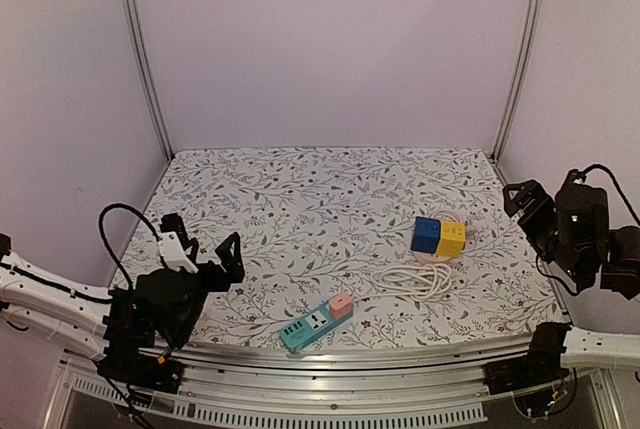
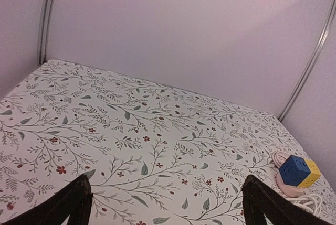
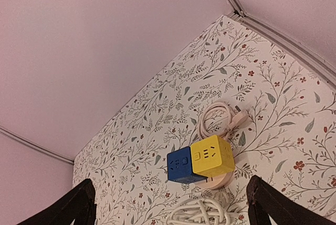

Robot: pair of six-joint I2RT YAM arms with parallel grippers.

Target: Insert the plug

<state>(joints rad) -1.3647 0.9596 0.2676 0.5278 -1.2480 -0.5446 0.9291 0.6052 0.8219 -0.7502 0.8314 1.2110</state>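
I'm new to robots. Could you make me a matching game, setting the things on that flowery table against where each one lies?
Things:
1. teal plastic power strip with pink end
2. blue and yellow cube-shaped socket block
3. loosely coiled white cable

Places:
A. farthest back, on the right half of the table
B. by the near edge, about mid-width
C. between the other two

Pairs: 1-B; 2-A; 3-C

Soft, even, rather dim light with a pinkish cast fills every view. The socket cube (image 1: pixel 438 237) throws a faint shadow. The fingers (image 2: pixel 73 204) show near-black; the top view is slightly grainy.
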